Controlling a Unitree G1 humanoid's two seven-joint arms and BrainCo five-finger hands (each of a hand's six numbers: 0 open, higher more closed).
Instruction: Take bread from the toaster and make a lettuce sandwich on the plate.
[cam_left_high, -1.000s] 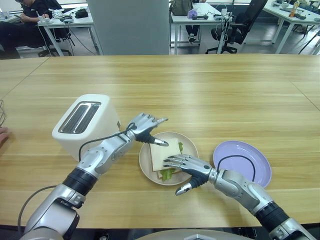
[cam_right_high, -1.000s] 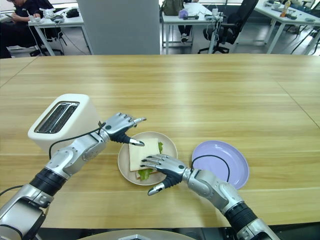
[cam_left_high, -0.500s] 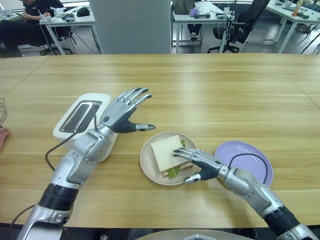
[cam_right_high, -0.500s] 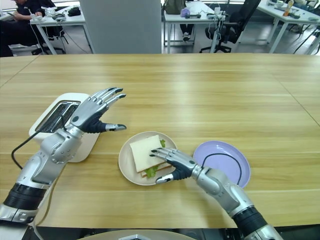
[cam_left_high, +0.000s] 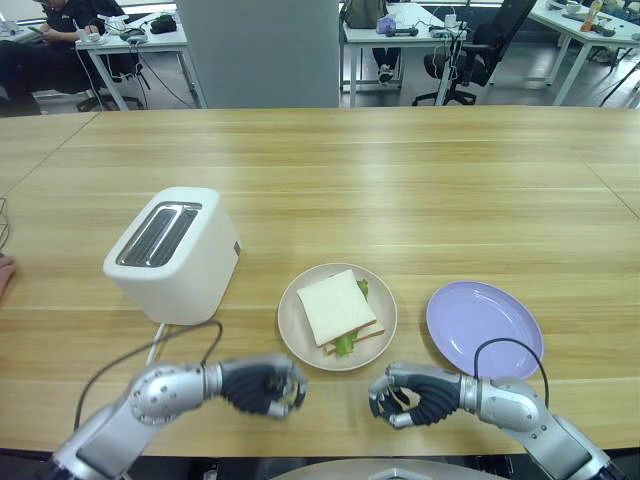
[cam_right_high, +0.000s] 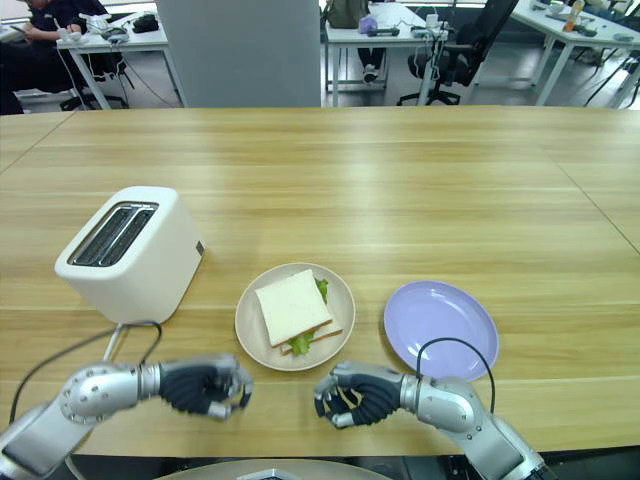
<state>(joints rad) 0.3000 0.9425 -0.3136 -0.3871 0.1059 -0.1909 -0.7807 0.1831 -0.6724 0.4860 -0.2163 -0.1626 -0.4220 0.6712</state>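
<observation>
A sandwich (cam_left_high: 338, 311) of two white bread slices with green lettuce poking out lies on a beige plate (cam_left_high: 290, 325) at the table's middle front. The white toaster (cam_left_high: 172, 253) stands to its left, slots empty. My left hand (cam_left_high: 262, 385) is near the table's front edge, below and left of the plate, its fingers curled into a fist with nothing in them. My right hand (cam_left_high: 413, 394) is low at the front too, below and right of the plate, likewise curled and holding nothing. Both hands are apart from the plate.
A bare purple plate (cam_left_high: 484, 327) sits right of the sandwich plate. The toaster's white cable (cam_left_high: 185, 330) runs toward the front edge by my left arm. Office desks and chairs stand beyond the table's far edge.
Both hands have pulled back from the sandwich to the table's front edge and curled shut. The left came down from beside the toaster; the right left the top slice.
</observation>
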